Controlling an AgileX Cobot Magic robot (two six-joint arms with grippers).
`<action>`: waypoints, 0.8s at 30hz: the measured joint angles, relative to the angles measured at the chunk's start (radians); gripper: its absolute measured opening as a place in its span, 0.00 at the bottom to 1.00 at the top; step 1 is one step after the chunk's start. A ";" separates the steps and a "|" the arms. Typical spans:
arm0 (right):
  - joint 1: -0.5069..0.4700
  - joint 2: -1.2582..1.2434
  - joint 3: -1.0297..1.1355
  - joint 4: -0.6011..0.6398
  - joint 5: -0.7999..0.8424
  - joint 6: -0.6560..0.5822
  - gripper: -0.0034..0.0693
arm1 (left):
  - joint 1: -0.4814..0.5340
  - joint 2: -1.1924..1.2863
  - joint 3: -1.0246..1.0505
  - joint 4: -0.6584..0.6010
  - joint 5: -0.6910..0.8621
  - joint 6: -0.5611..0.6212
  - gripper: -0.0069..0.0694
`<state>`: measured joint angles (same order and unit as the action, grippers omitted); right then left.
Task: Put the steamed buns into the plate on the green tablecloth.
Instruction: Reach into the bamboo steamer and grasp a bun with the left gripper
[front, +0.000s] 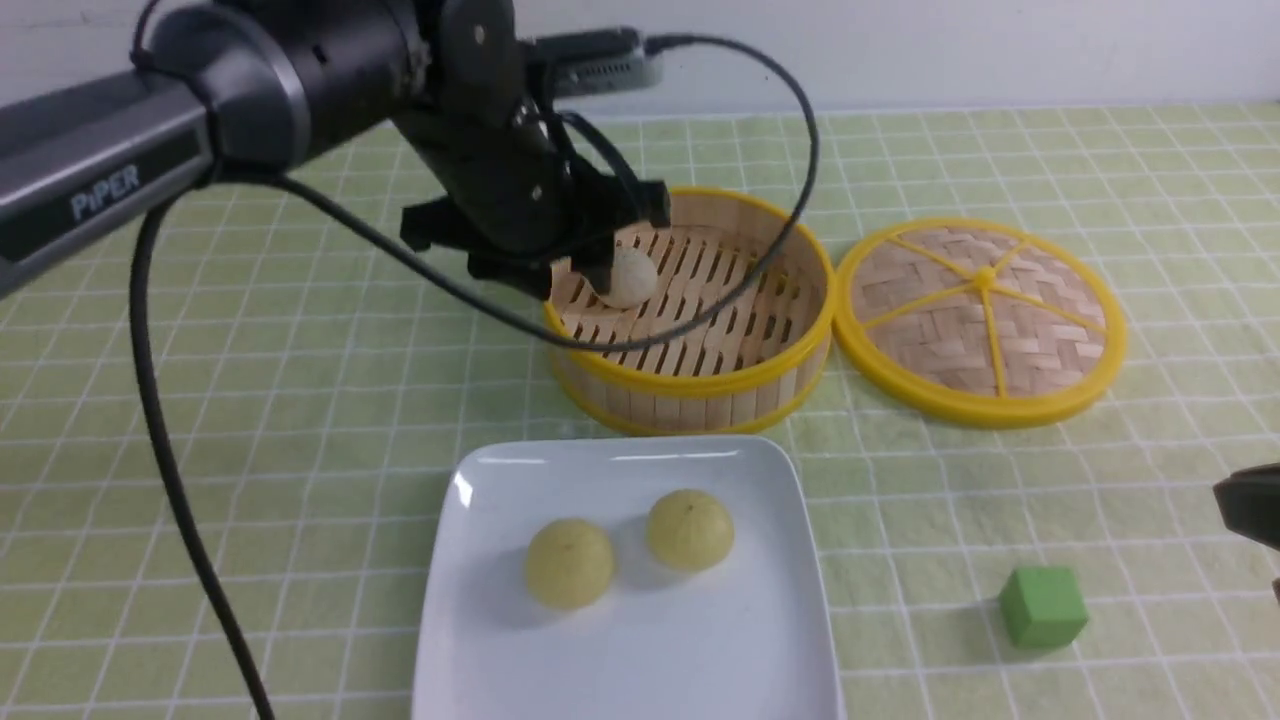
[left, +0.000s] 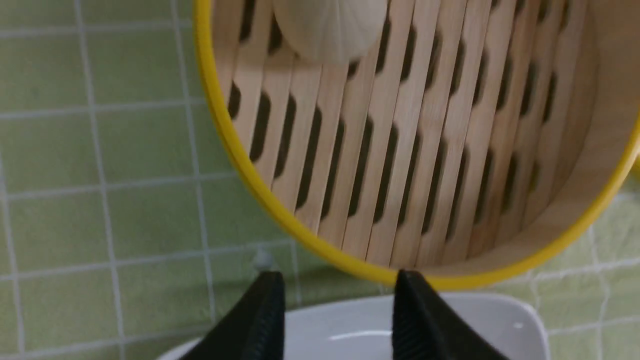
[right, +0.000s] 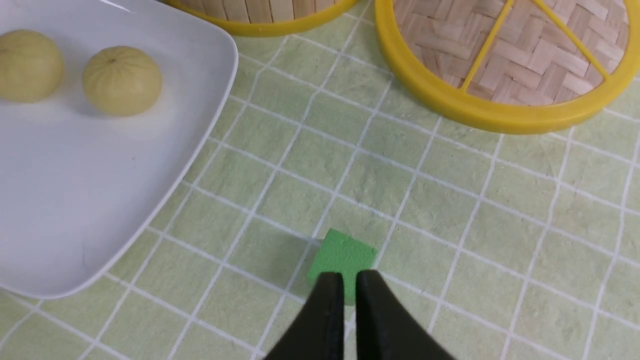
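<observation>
Two pale yellow steamed buns (front: 570, 562) (front: 690, 529) lie on the white square plate (front: 480, 640) on the green tablecloth (front: 300, 430); they also show in the right wrist view (right: 121, 80) (right: 27, 65). The greyish-white bun (front: 630, 277) sits inside the bamboo steamer (front: 700, 385), at its left rear, and shows in the left wrist view (left: 330, 27). My left gripper (front: 585, 275) hovers over the steamer's left side beside that bun, open and empty (left: 337, 276). My right gripper (right: 349, 277) is shut and empty, well above the cloth by the green cube (right: 342, 255).
The woven steamer lid (front: 985, 320) lies flat to the right of the steamer. The green cube (front: 1043, 605) sits at the front right, near my right gripper (front: 1250, 505) at the frame's edge. The left arm's black cable (front: 170, 470) hangs down over the table's left side.
</observation>
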<state>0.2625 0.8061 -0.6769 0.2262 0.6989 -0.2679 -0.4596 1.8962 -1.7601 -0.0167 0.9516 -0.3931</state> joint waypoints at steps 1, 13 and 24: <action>0.000 0.000 0.000 0.000 0.000 0.000 0.14 | 0.015 0.012 -0.048 -0.004 0.031 -0.005 0.33; 0.000 0.000 0.002 0.004 -0.008 0.000 0.16 | 0.099 0.337 -0.550 -0.193 0.279 0.073 0.13; 0.000 0.000 0.003 0.012 -0.018 0.000 0.17 | 0.090 0.540 -0.652 -0.154 0.177 0.015 0.57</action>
<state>0.2625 0.8061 -0.6739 0.2384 0.6810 -0.2679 -0.3701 2.4365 -2.4121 -0.1708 1.1285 -0.3782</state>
